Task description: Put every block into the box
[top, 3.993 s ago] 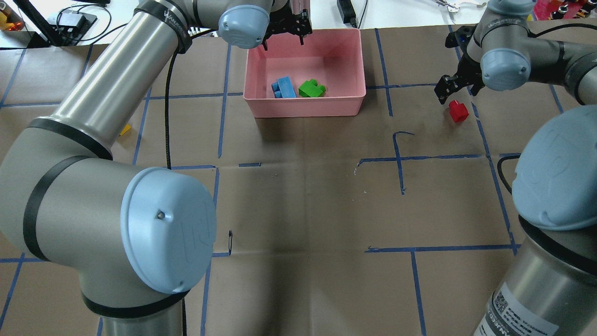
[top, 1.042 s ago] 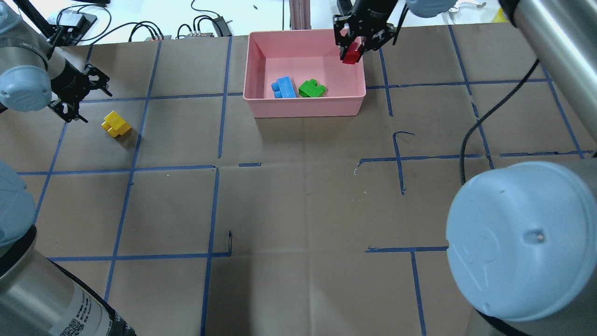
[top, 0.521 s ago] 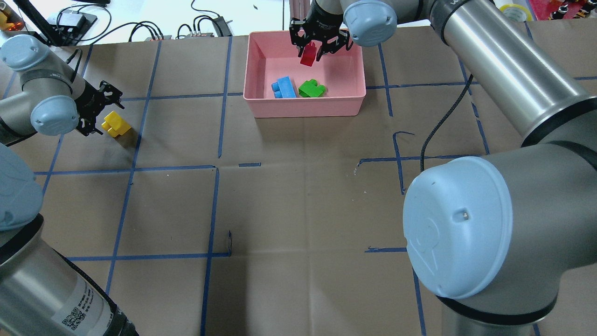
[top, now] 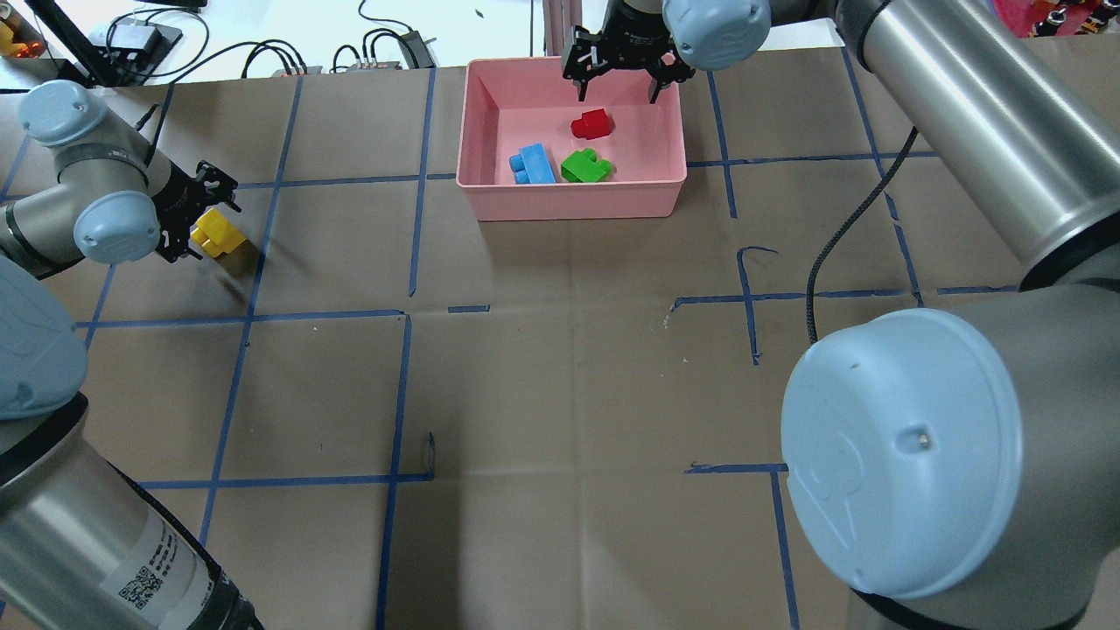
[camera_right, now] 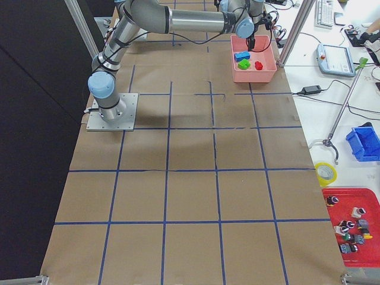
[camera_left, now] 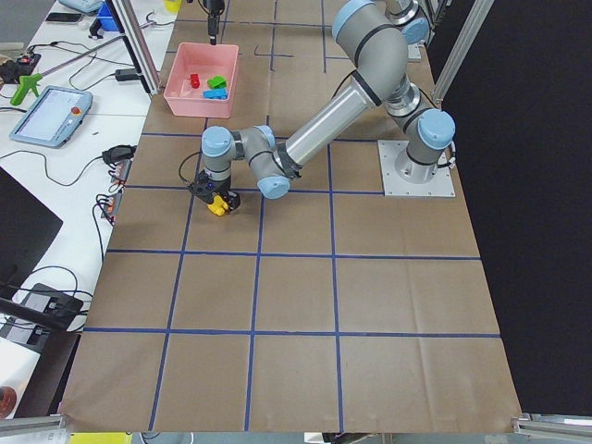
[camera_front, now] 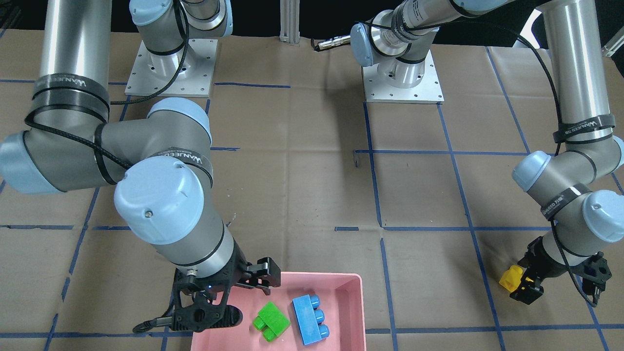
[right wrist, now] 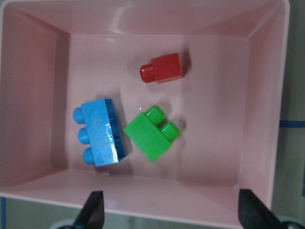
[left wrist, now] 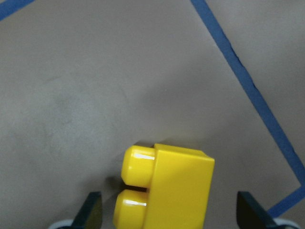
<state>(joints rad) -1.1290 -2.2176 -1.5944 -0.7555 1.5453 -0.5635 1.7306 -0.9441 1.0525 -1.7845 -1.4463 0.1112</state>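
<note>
Right gripper hangs open over the far side of the pink box, its fingers spread wide and holding nothing. Half a second ago it had the red block pinched above the box; now that block lies on its side on the box floor, toward the far wall. The blue block and the green block sit side by side near the front wall, just where they were before, with the red one a little apart behind the green.

On the other side, the left gripper has closed in on the yellow block, which stands on the brown worktop well away from the box. The wrist view shows the block between the two spread fingers, nearer one of them, with a gap on each side, so the gripper is open and not yet grasping. The yellow block has not moved.
</note>
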